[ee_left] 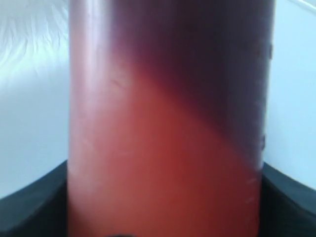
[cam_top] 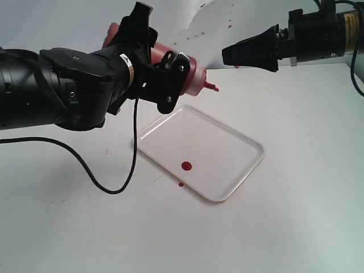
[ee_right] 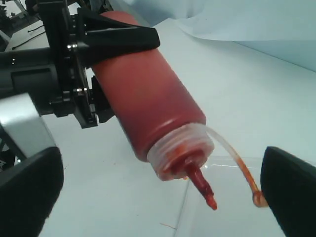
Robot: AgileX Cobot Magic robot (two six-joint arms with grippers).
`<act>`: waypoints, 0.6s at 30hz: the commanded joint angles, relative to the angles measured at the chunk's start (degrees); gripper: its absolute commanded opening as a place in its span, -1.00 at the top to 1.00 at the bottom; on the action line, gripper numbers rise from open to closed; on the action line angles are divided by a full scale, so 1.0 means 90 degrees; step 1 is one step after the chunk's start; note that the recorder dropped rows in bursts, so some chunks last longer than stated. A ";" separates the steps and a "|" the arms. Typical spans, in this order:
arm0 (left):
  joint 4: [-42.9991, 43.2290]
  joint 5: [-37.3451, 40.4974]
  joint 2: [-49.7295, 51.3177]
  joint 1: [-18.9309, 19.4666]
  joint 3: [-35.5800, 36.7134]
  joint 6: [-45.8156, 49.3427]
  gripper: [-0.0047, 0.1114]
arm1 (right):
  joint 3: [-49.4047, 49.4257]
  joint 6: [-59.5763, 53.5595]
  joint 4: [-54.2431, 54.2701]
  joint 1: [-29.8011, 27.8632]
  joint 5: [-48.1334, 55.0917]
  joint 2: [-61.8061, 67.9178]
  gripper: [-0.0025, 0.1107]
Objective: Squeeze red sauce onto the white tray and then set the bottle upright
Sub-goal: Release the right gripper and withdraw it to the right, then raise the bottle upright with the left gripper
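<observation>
Closest to me, a small drop of red sauce [cam_top: 181, 184] sits on the table [cam_top: 284, 227], just off the near edge of the white tray [cam_top: 239, 149]. A bigger drop [cam_top: 186, 166] lies on the tray itself. Above its far corner my left gripper [cam_top: 160, 60] is clamped round the bottle [cam_top: 194, 73], which is tipped almost flat with its nozzle [cam_top: 211, 87] angled down. Farther back my right gripper [cam_top: 230, 57] hangs with jaws wide apart, clear of the bottle.
</observation>
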 commanded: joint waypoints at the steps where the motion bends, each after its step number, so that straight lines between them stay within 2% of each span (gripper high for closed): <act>1: 0.0046 0.0188 -0.0191 -0.0011 -0.0068 -0.1605 0.92 | -0.0035 0.0060 0.0003 -0.0038 -0.0059 -0.0033 -0.90; 8: 0.0040 0.0196 -0.0624 0.0235 -0.0068 -0.3162 0.92 | -0.0035 0.0331 0.0003 -0.0038 -0.0059 -0.0033 -0.90; 18: -0.0463 -0.0950 -0.1243 0.0893 -0.0068 -0.4640 0.92 | -0.0035 0.0352 0.0061 0.0011 -0.0059 -0.0033 -0.90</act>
